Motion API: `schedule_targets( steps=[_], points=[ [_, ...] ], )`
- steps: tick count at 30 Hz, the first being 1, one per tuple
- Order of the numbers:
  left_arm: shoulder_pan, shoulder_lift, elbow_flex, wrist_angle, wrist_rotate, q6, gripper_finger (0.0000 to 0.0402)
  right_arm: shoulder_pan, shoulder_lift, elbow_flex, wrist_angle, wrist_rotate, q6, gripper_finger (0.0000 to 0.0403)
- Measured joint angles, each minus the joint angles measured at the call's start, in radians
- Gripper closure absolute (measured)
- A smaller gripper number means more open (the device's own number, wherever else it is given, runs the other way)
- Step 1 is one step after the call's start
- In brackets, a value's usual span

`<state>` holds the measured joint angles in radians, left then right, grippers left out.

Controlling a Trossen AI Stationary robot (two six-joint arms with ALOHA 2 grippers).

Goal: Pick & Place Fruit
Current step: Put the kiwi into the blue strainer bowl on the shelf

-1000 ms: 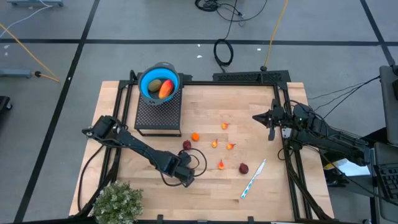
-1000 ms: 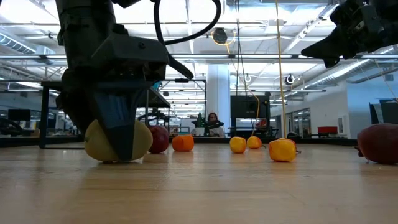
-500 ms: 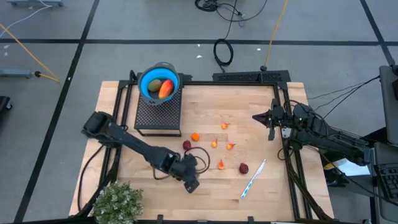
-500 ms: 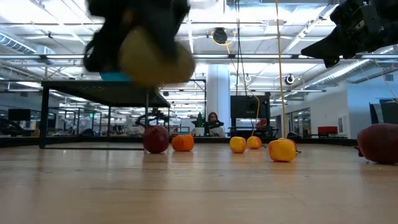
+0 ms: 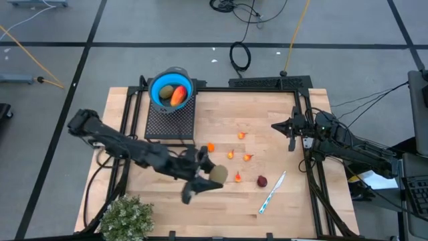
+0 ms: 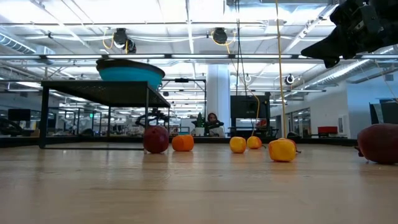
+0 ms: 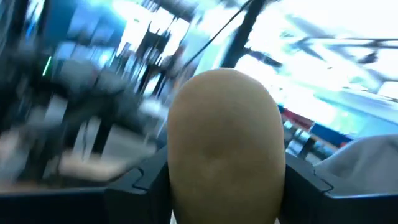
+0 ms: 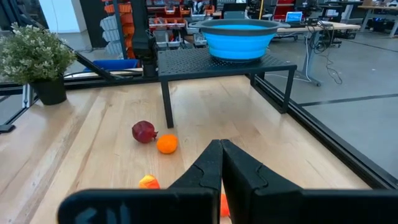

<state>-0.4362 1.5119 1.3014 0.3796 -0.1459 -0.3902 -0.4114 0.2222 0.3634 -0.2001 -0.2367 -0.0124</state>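
My left gripper hangs high over the table's middle, shut on a brown-green oval fruit that fills the left wrist view. It is above the low view's picture. On the wood lie a dark red ball, an orange ball and tiny orange bits. A blue bowl on a black stand at the far left holds a red-orange piece and another oval. My right gripper waits shut at the right. My left gripper pinches the oval fruit's two opposite sides between its two fingers, which lie about level and point toward the table's right. The fruit's rounded end sticks out past the fingers. It is lifted clear of the table.
A white-and-blue knife lies at the near right and a bushy green plant stands at the near left corner. A black frame runs along the table's edges. Bare wood lies at the near middle.
My left gripper has risen steeply from the table with the oval fruit, tipping from pointing down to about level and rolling, and has drifted a little toward the table's right. The fruit has gone from resting on the wood to lifted clear, out of the low view.
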Motion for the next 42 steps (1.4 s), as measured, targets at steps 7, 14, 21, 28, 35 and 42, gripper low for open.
schedule_targets(
  steps=[7,14,21,28,35,42],
  points=[
    [-0.008,-0.049,0.000,0.224,0.139,0.258,0.0206,0.000,0.000,0.000,-0.002,0.000,0.000,0.0403],
    [-0.008,-0.049,0.000,0.438,0.336,0.404,0.0213,0.000,0.000,0.000,-0.002,0.000,-0.002,0.0403],
    [-0.008,-0.049,0.000,0.550,0.627,0.638,0.0187,0.000,0.000,0.000,-0.002,0.000,-0.003,0.0403],
    [-0.008,-0.049,0.000,0.564,0.724,0.763,0.0184,0.000,0.000,0.000,-0.002,0.000,-0.003,0.0403],
    [-0.008,-0.049,0.000,0.570,0.678,0.741,0.0184,0.000,0.000,0.000,-0.002,0.000,-0.003,0.0403],
    [-0.012,-0.049,0.000,0.698,0.112,0.456,0.0183,0.000,0.000,0.000,-0.002,0.000,-0.003,0.0403]
  ],
)
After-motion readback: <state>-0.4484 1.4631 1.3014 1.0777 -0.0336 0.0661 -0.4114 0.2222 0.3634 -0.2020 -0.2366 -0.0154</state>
